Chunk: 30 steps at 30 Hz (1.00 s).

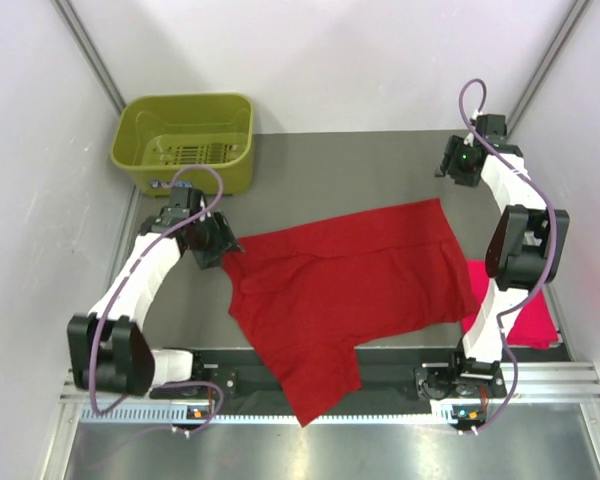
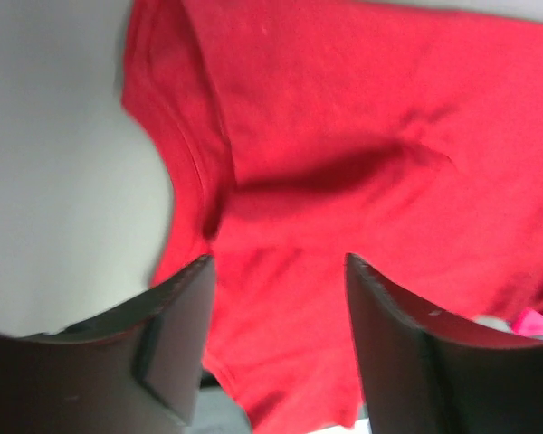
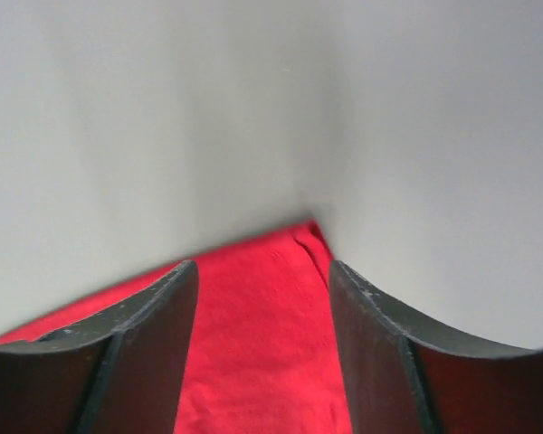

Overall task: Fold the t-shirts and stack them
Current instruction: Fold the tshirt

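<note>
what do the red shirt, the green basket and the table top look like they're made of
Red shirt: soft matte knit cloth, probably cotton jersey; it lies in wrinkles and shows a stitched edge. Basket: olive moulded plastic with a slight sheen and a slotted floor. Table: smooth matte grey sheet; the material is unclear, perhaps laminate or a mat.
</note>
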Tool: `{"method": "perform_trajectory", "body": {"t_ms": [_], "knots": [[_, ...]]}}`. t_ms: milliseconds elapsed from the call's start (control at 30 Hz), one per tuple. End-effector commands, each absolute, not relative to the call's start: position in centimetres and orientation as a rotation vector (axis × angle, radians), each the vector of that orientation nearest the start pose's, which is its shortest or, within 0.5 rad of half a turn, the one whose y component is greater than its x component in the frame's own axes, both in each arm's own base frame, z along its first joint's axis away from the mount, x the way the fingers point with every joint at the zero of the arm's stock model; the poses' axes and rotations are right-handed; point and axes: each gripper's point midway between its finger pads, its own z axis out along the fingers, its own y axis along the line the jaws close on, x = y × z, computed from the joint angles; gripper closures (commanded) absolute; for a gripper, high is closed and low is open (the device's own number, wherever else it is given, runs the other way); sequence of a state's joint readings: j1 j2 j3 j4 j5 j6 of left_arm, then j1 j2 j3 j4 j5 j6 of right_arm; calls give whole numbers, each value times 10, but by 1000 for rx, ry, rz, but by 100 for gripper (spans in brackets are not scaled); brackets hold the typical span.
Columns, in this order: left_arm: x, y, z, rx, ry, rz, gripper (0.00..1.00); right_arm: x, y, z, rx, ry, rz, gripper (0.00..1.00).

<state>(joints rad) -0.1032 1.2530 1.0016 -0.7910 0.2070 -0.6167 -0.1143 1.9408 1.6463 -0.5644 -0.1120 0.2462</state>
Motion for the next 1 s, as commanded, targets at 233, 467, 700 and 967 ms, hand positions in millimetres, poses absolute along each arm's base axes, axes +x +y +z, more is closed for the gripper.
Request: {"method": "perform_trajectory", "body": {"t_ms": [233,467,700,967], "knots": [[338,-82,98,-517,2585,-491,51,516,-13,95,292,2467,326,61],[350,-84,85,-510,2607,-504,45,510,-16,76,278,2512,300,59],[361,-86,74,-553,2609,-532,46,510,-14,65,258,2542,311,50],[373,-77,67,-556,2597,-475,45,513,-14,62,259,2549,316,53]]}}
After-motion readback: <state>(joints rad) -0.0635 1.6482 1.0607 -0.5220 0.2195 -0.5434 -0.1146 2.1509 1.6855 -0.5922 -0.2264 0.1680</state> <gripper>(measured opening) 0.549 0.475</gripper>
